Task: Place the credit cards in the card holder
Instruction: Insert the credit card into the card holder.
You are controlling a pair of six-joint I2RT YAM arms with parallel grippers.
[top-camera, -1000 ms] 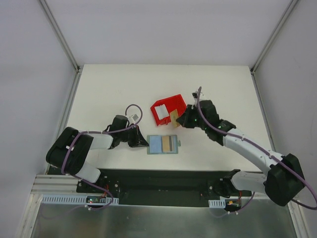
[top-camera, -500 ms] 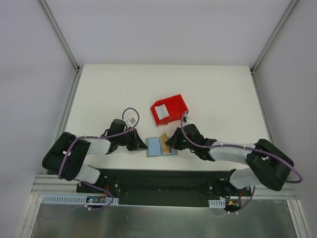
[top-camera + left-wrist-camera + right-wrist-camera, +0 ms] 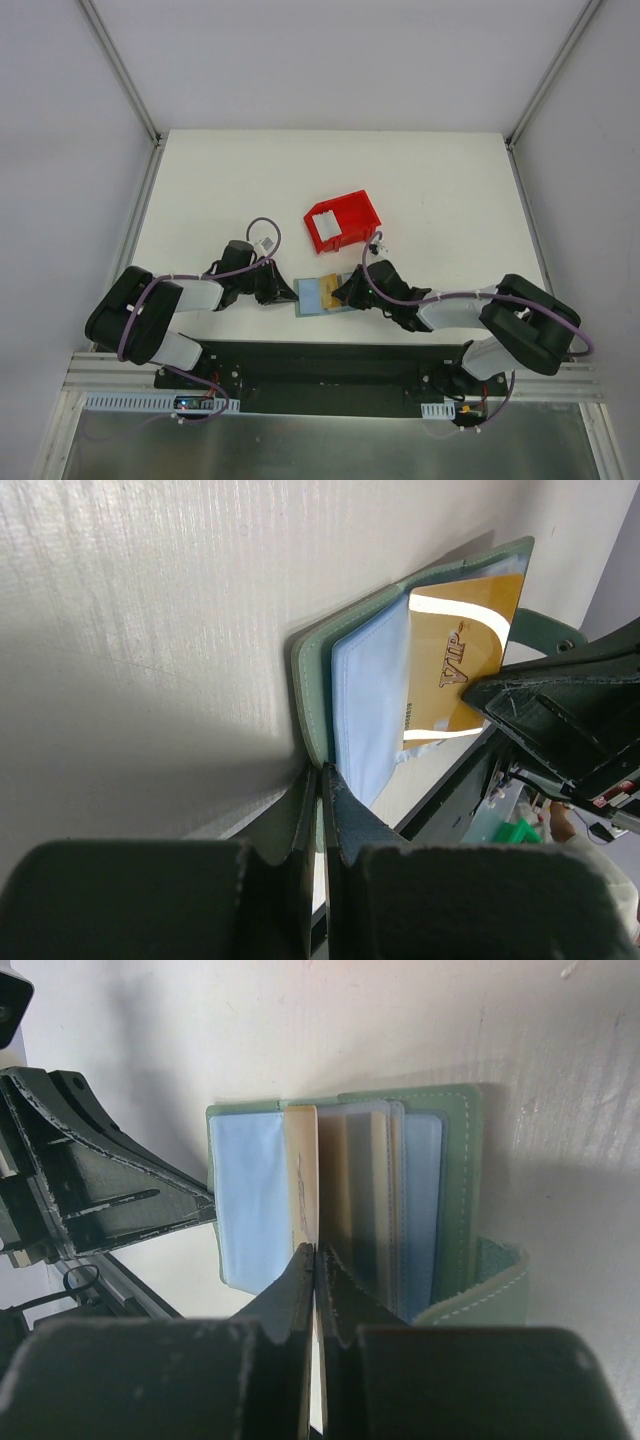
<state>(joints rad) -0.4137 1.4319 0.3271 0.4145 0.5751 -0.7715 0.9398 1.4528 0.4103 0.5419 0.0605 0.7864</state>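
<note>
The card holder (image 3: pixel 318 295) lies open near the table's front edge, grey-green outside with a pale blue inside (image 3: pixel 368 715). My left gripper (image 3: pixel 289 293) is shut on its left edge (image 3: pixel 322 780). My right gripper (image 3: pixel 344 291) is shut on the orange-gold credit card (image 3: pixel 455 670), marked VIP, and holds it tilted over the open holder. In the right wrist view the card (image 3: pixel 302 1175) stands edge-on at the slots (image 3: pixel 365 1195), gripped between the jaws of the right gripper (image 3: pixel 316 1252). A pale rectangle (image 3: pixel 322 221) shows in the red bin; I cannot tell whether it is a card.
The red plastic bin (image 3: pixel 348 213) stands just behind the holder, open side up. The holder's snap strap (image 3: pixel 480 1285) curls off its right edge. The table's front edge and the black base rail (image 3: pixel 320 355) are close below both grippers.
My right gripper has carried the orange-gold card from the red bin down and forward to the open holder. My left gripper stays on the holder's left edge.
</note>
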